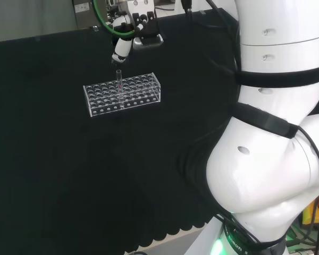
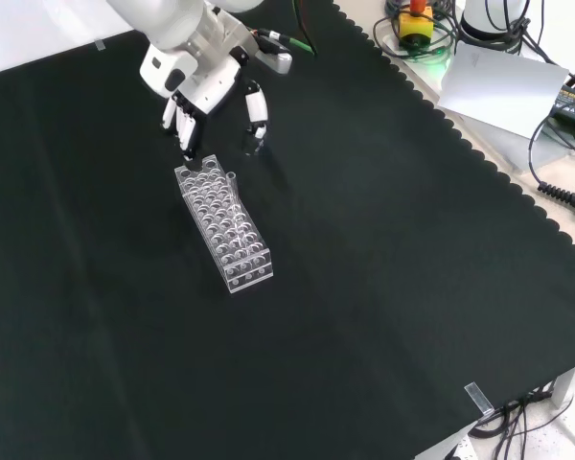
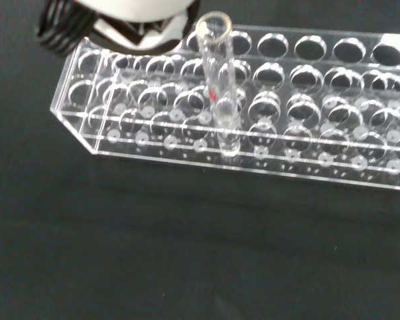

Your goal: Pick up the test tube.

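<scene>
Fingers [image 2: 256, 105] spread and hanging roughly straight, closed on nothing, apart from the glass. Hand [image 2: 203, 81] poised over the far end of the clear rack [image 2: 225, 230] in the front view, just above and beyond the test tube [image 1: 118, 87] in the head view. Test tube standing upright in a hole near the rack's middle row, rim well proud of the top plate, a small red mark partway down the wall in the wrist view. Rack resting on the black tabletop [image 2: 383, 287]; other holes apparently empty, though hard to be sure with clear ware.

Likely light, stiff, smooth and slippery, and fragile: thin glass or plastic. Best taken on the exposed upper part just below the rim, pinched from opposite sides and drawn straight up along its own axis, to avoid binding in the hole or tipping the light rack.
</scene>
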Tool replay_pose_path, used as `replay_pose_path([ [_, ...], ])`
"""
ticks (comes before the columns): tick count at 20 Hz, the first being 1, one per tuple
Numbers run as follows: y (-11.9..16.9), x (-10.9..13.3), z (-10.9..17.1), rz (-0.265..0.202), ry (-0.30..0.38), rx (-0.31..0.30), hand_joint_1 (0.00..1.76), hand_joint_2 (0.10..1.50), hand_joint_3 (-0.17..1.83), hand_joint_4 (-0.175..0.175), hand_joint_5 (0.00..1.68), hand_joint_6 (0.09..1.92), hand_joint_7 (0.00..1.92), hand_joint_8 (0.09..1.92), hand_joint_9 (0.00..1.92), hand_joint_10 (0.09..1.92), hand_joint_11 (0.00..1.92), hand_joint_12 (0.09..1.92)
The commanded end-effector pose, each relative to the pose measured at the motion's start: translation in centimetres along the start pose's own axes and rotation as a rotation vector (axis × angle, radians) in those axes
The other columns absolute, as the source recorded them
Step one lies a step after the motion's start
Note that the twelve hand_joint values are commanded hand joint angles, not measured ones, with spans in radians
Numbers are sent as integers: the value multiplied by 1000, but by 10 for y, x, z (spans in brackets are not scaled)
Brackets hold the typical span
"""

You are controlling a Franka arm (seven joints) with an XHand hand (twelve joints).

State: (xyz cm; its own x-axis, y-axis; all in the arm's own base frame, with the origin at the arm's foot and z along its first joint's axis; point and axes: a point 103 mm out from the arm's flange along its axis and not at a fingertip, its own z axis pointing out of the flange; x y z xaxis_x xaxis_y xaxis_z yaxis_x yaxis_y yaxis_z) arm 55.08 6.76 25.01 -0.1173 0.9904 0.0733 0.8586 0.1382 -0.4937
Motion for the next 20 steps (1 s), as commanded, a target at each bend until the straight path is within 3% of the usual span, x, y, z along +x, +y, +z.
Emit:
replay_pose_path([
  [1,4,11,18,-23,-9,51,959,616,627,-110,382,553,454,917,647,795,321,1481],
  [5,5,16,28,-28,-43,68,974,608,637,-109,379,540,486,917,629,806,308,1484],
  [13,7,15,42,-35,-172,66,991,593,677,-113,497,582,684,894,660,803,305,1485],
  [20,12,14,45,-34,-206,62,994,591,689,-115,541,610,752,896,685,787,312,1480],
])
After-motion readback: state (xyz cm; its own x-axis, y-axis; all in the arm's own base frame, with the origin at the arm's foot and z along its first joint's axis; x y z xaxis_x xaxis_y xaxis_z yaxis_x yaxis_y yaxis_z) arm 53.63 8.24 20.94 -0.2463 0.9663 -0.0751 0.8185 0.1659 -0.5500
